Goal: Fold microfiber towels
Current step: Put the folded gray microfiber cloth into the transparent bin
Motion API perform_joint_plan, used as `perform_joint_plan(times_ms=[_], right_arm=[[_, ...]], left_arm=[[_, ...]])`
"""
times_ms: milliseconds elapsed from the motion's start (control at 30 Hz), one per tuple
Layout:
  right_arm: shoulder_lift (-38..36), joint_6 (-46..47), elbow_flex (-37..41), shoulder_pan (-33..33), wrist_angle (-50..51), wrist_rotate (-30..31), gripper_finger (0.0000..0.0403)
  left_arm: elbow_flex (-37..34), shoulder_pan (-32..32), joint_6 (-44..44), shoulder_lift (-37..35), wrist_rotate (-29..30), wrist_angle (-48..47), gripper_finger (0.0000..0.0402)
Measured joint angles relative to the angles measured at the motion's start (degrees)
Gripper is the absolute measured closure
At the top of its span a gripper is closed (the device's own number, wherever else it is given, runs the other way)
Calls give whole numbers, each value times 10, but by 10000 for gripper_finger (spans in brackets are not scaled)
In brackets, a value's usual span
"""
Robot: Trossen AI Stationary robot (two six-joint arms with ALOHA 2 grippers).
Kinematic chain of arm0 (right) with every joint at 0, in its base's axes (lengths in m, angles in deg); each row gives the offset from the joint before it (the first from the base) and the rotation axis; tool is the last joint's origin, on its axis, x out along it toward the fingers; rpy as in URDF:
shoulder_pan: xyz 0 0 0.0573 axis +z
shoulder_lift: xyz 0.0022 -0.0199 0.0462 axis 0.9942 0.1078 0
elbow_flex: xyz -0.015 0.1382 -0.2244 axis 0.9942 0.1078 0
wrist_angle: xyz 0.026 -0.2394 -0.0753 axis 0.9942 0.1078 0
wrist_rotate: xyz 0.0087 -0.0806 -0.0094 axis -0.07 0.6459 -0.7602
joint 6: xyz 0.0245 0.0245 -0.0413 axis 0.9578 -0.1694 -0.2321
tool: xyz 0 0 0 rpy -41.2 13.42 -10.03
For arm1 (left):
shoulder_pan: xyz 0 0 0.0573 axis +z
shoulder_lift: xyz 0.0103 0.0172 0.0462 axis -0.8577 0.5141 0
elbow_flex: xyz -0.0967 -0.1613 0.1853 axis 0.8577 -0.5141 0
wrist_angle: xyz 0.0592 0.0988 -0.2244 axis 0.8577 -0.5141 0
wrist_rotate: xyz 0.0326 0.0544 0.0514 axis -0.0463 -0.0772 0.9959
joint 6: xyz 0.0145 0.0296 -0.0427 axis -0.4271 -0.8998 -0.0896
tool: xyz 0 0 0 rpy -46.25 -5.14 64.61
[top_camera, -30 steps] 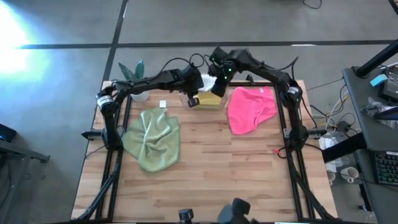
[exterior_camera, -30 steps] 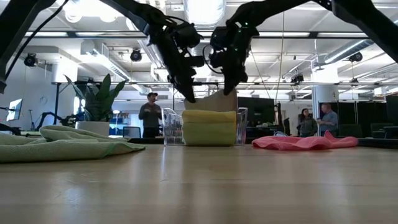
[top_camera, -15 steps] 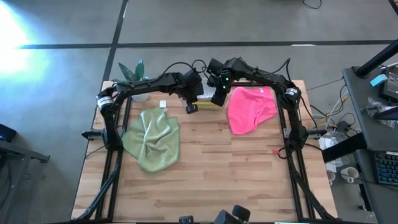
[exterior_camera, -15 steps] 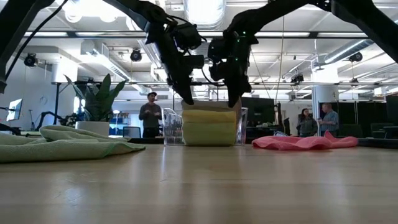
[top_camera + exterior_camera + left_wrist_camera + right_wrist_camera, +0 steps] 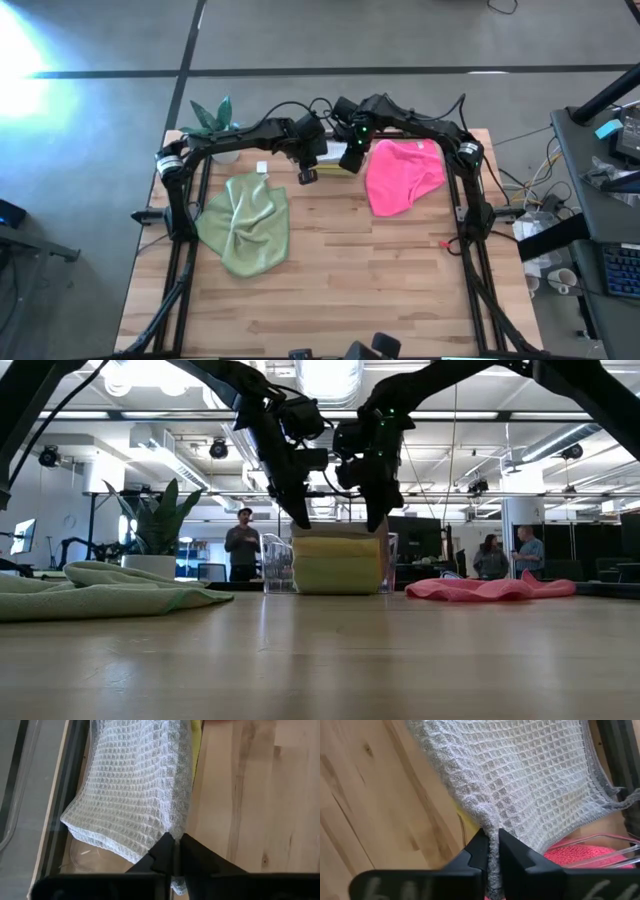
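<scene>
A light grey waffle-weave towel lies folded on a stack of a yellow towel and a lime green towel in a clear bin at the table's far middle. My left gripper is shut on its left near corner. My right gripper is shut on its right near corner. A sage green towel lies crumpled on the left of the table. A hot pink towel lies spread on the right. My left gripper pinches the grey towel's folded corner between its two fingers, slanting down from above. The towel spreads away from the fingers and lies on the stack. My right gripper pinches the other near corner between its two fingers, pointing steeply down. Several layers bunch at the fingers, and the rest lies on the stack.
A potted plant stands at the far left corner. A small white tag lies beside the sage towel. The near half of the wooden table is bare. People stand in the room beyond the table.
My right gripper has come down toward the stack, and my left gripper has tipped a little. The grey towel, still held by its near corners, now sits lower on the yellow towel.
</scene>
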Motion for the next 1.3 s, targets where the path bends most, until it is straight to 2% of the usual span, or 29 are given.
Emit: perform_joint_plan(times_ms=[333, 500, 733, 900, 1000, 1100, 1300], right_arm=[[0, -9, 0, 7, 0, 5, 305], [-11, 15, 0, 7, 12, 2, 270], [-57, 20, 0, 7, 4, 0, 255], [-66, 38, 0, 7, -77, 0, 264], [-52, 55, 1, 9, -127, -3, 271], [-31, 57, 2, 11, -136, -8, 277], [9, 65, 3, 12, -134, -63, 280]], left_arm=[[0, 0, 0, 0, 1, 8, 281], [12, 0, 0, -1, 14, -9, 248], [17, 1, 0, -56, 42, -16, 242], [6, 2, 35, -104, 44, -33, 242], [-13, 2, 72, -128, 44, -43, 242], [-37, 2, 100, -149, 44, -56, 242], [-93, 2, 119, -187, 43, -55, 242]])
